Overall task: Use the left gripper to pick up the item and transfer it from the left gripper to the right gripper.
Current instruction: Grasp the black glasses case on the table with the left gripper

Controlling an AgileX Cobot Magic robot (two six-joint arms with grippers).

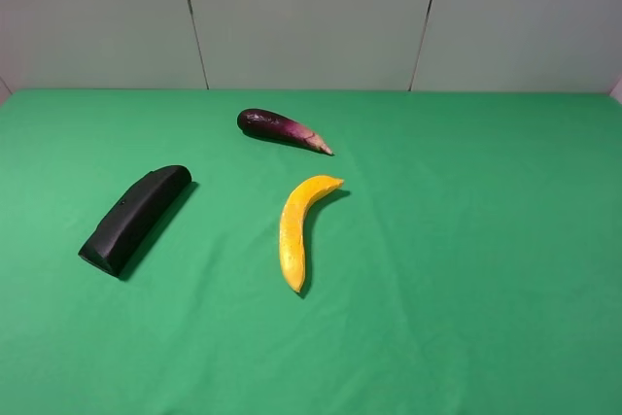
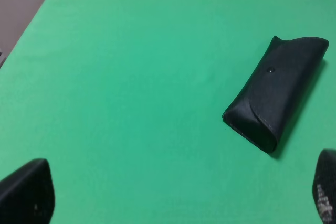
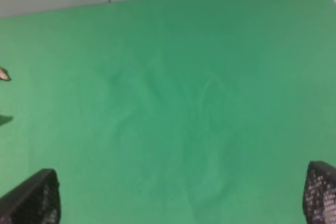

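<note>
A: What covers the table?
B: A green cloth [image 1: 466,269], wrinkled near the middle
A: Where is the black glasses case [image 1: 136,218]?
B: It lies flat on the cloth on the left side, slanted, snap flap up, nothing touching it. The yellow banana [image 1: 299,225] lies near the middle, well apart from it, and the purple eggplant [image 1: 282,129] lies beyond the banana
A: And the grippers?
B: The left gripper [image 2: 176,192] hangs above the cloth, jaws spread wide and empty, short of the case. The right gripper [image 3: 176,195] is also spread wide, holding nothing
</note>
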